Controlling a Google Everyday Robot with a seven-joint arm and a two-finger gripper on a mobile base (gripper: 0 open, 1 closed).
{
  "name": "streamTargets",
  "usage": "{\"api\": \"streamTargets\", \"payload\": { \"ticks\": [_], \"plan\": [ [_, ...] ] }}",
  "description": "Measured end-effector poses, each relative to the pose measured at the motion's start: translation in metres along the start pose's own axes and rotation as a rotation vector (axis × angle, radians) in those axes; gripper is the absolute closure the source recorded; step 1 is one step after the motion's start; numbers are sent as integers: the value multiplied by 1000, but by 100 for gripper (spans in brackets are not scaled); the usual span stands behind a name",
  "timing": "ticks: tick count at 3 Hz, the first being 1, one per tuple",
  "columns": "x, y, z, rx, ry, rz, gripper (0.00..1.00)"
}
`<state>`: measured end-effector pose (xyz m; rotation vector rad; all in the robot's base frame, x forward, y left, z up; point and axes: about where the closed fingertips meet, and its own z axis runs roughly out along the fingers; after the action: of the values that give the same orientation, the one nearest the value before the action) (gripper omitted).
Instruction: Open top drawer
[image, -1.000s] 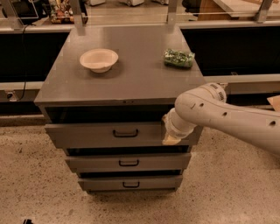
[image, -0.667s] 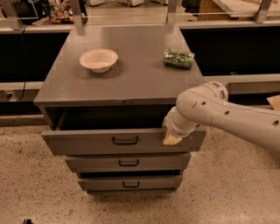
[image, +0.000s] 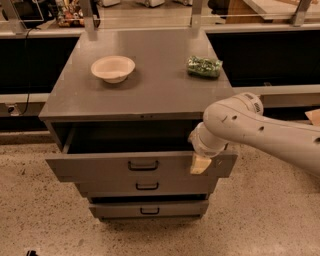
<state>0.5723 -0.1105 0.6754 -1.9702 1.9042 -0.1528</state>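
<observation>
The top drawer (image: 95, 167) of the grey cabinet stands pulled out part way, its dark interior open behind the flat front. Its small black handle (image: 143, 164) sits at the centre. My gripper (image: 200, 163) is at the right end of the drawer front, hooked over its top edge, at the end of the white arm (image: 240, 125) that reaches in from the right.
A white bowl (image: 113, 68) and a green bag (image: 204, 66) lie on the cabinet top (image: 150, 90). The narrower middle drawer (image: 147, 186) and the lowest drawer (image: 149, 210) sit below. Speckled floor lies in front, dark counters behind.
The top drawer has slid out toward the camera, showing more of its interior. My gripper has moved forward with the drawer front.
</observation>
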Motion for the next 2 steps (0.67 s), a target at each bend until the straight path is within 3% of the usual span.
{"api": "streamTargets", "payload": {
  "ticks": [1, 2],
  "plan": [
    [0, 1, 1, -2, 0, -1, 1],
    [0, 1, 1, -3, 0, -2, 0]
  ]
}}
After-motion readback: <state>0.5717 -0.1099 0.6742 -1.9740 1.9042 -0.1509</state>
